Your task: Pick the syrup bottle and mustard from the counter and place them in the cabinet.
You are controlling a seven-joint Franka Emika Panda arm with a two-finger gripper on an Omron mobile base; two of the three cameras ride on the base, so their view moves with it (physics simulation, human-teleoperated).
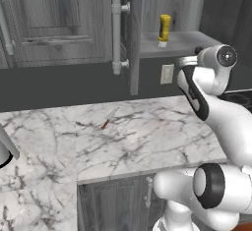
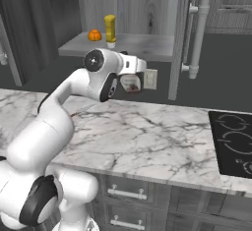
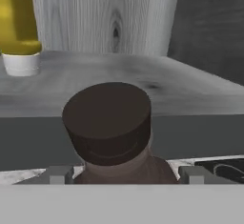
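The dark brown syrup bottle sits between my fingertips, cap toward the camera. My gripper is shut on it. In the right base view the gripper holds the syrup bottle in the air above the counter, just below the front edge of the cabinet shelf. The yellow mustard stands cap-down on that shelf, up and to the left of the bottle in the hand view. The cabinet door stands open, edge-on.
An orange fruit lies on the shelf beside the mustard. The door's long bar handle hangs to the right. A small knife lies on the marble. A black cooktop sits at the right end. A wall outlet is behind the hand.
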